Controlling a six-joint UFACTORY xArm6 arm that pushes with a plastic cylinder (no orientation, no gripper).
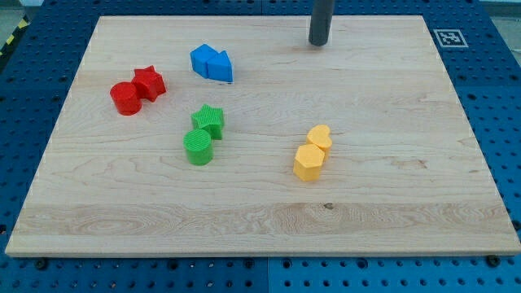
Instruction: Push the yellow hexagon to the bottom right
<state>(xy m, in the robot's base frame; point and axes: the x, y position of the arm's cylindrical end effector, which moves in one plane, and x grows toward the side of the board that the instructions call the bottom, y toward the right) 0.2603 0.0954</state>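
Note:
The yellow hexagon (308,162) lies right of the board's middle, touching a second yellow block (320,137) just above and to its right. My tip (318,43) rests near the view's top edge, well above both yellow blocks and apart from every block.
A blue pair of blocks (212,63) lies at upper left. A red star (149,82) touches a red cylinder (125,98) at the left. A green star (208,120) sits above a green cylinder (198,147). The wooden board (407,228) has a marker tag (447,37) off its top right corner.

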